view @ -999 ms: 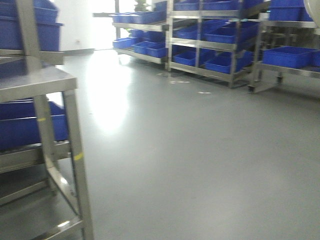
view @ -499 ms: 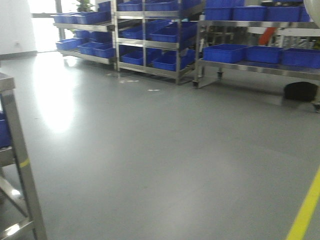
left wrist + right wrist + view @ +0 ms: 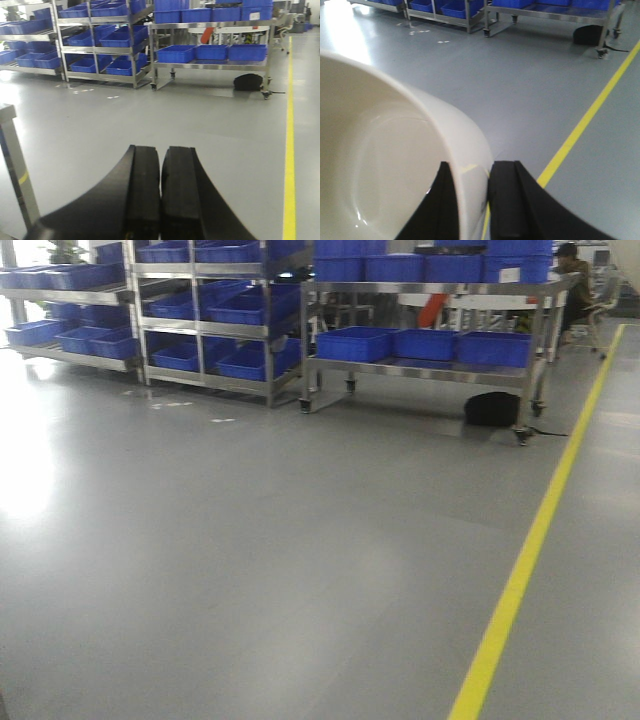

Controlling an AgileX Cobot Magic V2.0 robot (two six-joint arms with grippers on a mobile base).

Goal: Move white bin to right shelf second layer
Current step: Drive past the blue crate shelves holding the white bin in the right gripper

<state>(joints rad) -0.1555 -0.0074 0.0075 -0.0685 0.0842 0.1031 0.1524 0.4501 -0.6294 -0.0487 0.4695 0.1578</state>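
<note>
The white bin [image 3: 395,150] fills the left of the right wrist view, its cream inside facing the camera. My right gripper [image 3: 472,172] is shut on the bin's rim, one finger inside the wall and one outside, and holds it above the grey floor. My left gripper [image 3: 161,165] is shut and empty, pointing out over the floor. No gripper shows in the front view. The right shelf second layer with white rollers is not in view.
Steel racks with blue crates [image 3: 210,310] stand along the far wall, and a wheeled steel cart with blue crates [image 3: 425,345] stands far centre. A yellow floor line [image 3: 530,540] runs along the right. A dark bag [image 3: 492,408] lies under the cart. A steel table leg [image 3: 17,165] stands at the left.
The front view has swung to the right: the near steel table has left the frame, the racks have slid left, and the cart and yellow line have come into view.
</note>
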